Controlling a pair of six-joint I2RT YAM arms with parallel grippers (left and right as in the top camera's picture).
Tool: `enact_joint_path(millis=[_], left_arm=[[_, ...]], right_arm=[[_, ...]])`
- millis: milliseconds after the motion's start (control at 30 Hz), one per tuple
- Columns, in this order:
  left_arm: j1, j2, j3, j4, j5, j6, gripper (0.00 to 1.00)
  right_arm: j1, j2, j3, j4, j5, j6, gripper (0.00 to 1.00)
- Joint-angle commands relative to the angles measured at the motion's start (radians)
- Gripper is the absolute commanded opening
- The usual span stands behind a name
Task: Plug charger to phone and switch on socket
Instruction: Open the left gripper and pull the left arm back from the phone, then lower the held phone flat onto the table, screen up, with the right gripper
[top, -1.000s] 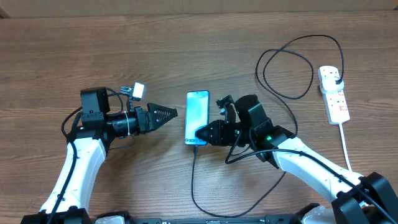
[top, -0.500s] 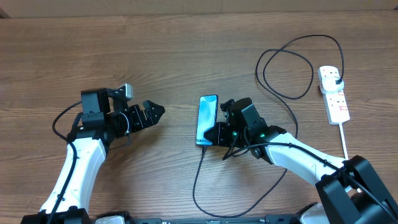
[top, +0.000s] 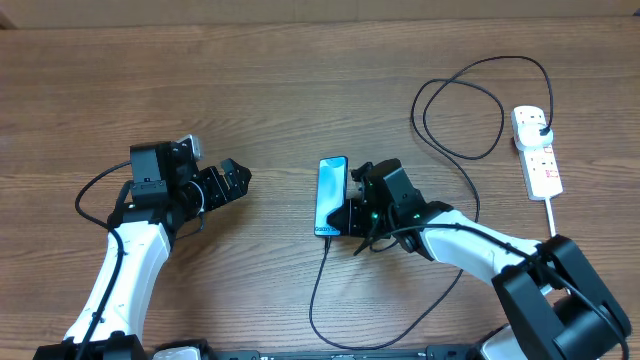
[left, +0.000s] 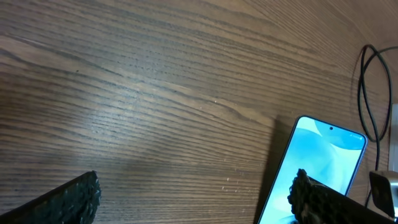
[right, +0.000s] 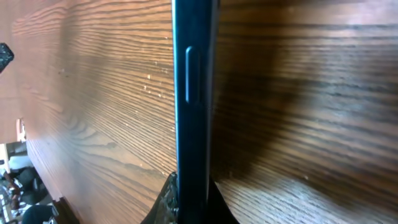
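From overhead first: gripping the phone (top: 333, 185) with the right pincer (top: 340, 218), closed tight on its lower end, screen tipped up off the table (top: 300, 80) at centre. Hovering off to the left with the left pincer (top: 236, 178), spread wide, holding nothing. Trailing the charger (top: 313, 285) from the phone's bottom edge, down and round to the socket (top: 537, 152) at far right, plug already in. Cannot tell whether the tip is seated or the switch on.

Over to the left wrist: looking past two wide-apart pads (left: 68, 198) at the lit blue screen, apart from it, touching nothing.

On to the right wrist: staring straight along the phone's thin side, button showing, squeezed between both fingertips (right: 168, 208) at the bottom.

Handling call: slim, stiff, glassy, probably slick and light. Best pinched across the flat faces near the port end, gently, to steady it against the push. Soft and floppy, that cable; better taken right behind the tip.
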Motion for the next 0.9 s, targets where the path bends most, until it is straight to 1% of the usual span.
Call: enact_joint_path(millis=[0,167,267,333,633,800,867], left_arm=[[-0.001,-0.017,0.003,0.003,-0.014,-0.009,1.00],[-0.001,-0.017,0.003,0.003,-0.014,-0.009,1.00],[-0.001,-0.017,0.003,0.003,-0.014,-0.009,1.00],[-0.001,-0.017,0.003,0.003,-0.014,-0.009,1.00],[-0.001,-0.017,0.003,0.003,-0.014,-0.009,0.99],[-0.001,-0.017,0.003,0.003,-0.014,-0.009,0.99],[-0.001,-0.017,0.003,0.003,-0.014,-0.009,1.00]], right_arm=[[-0.001,0.022,0.021,0.040,-0.035,-0.023,0.04],[-0.002,0.048,0.021,0.078,-0.059,-0.023,0.16],[-0.002,0.049,0.021,0.082,-0.056,-0.023,0.17],[-0.001,0.049,0.021,0.086,-0.054,-0.023,0.20],[-0.001,0.049,0.021,0.086,-0.005,-0.023,0.25],[-0.002,0.049,0.021,0.085,0.016,-0.023,0.25],[-0.002,0.049,0.021,0.085,0.052,-0.020,0.26]])
